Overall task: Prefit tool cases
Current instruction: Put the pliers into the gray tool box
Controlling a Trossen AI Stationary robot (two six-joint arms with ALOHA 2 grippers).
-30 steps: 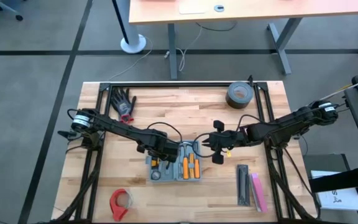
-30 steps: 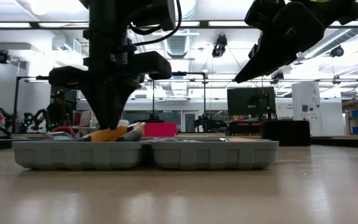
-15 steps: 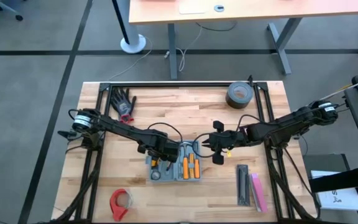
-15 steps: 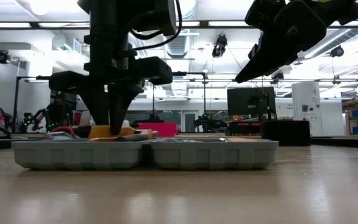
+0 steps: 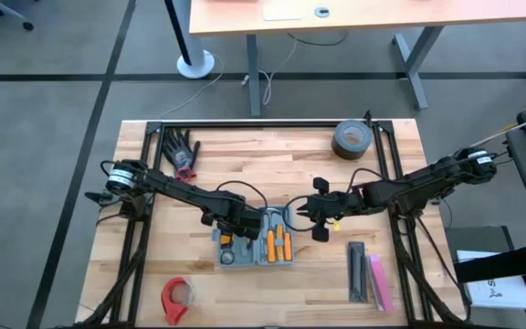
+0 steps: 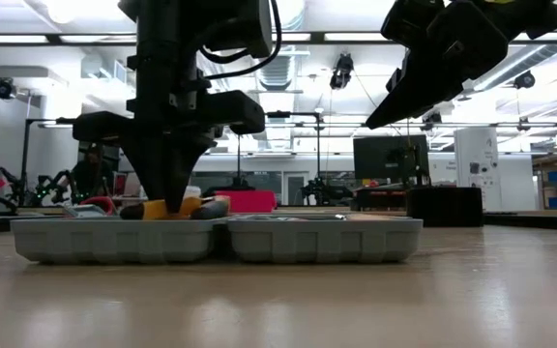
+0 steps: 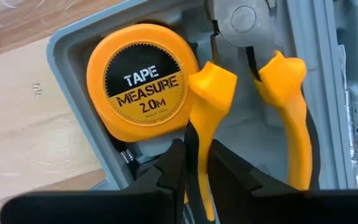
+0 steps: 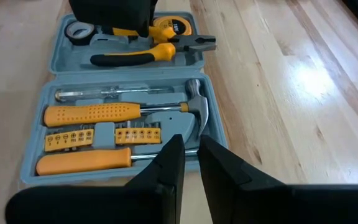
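Observation:
The tool case (image 5: 254, 245) lies open on the wooden table, its blue-grey halves (image 6: 220, 238) side by side. Its tray holds a yellow tape measure (image 7: 140, 81), yellow-handled pliers (image 8: 151, 53), a hammer (image 8: 194, 109) and screwdrivers. My left gripper (image 5: 229, 236) stands over the case's left half, pointing down, shut on the pliers (image 7: 229, 81). My right gripper (image 5: 316, 212) hangs shut above the table, just right of the case, and touches nothing (image 8: 191, 165). My left gripper pinches one yellow-and-black pliers handle (image 7: 199, 146) between its two fingers (image 7: 166, 174), next to the tape measure. The fingers come from above, pointing down, one on each side of the handle. The pliers lie in the tray of the case's left half.
A dark roll of tape (image 5: 352, 139) sits at the far right, a black glove (image 5: 183, 151) at the far left, a red tape roll (image 5: 176, 297) near the front edge. Black and pink bars (image 5: 369, 274) lie at the front right. Metal rails (image 5: 272, 124) frame the table.
My left gripper opened over the pliers handle and has shut on it again, staying in place. The handle, tipped up a second ago, now lies lower in the tray. The case has slid slightly toward the table's left edge.

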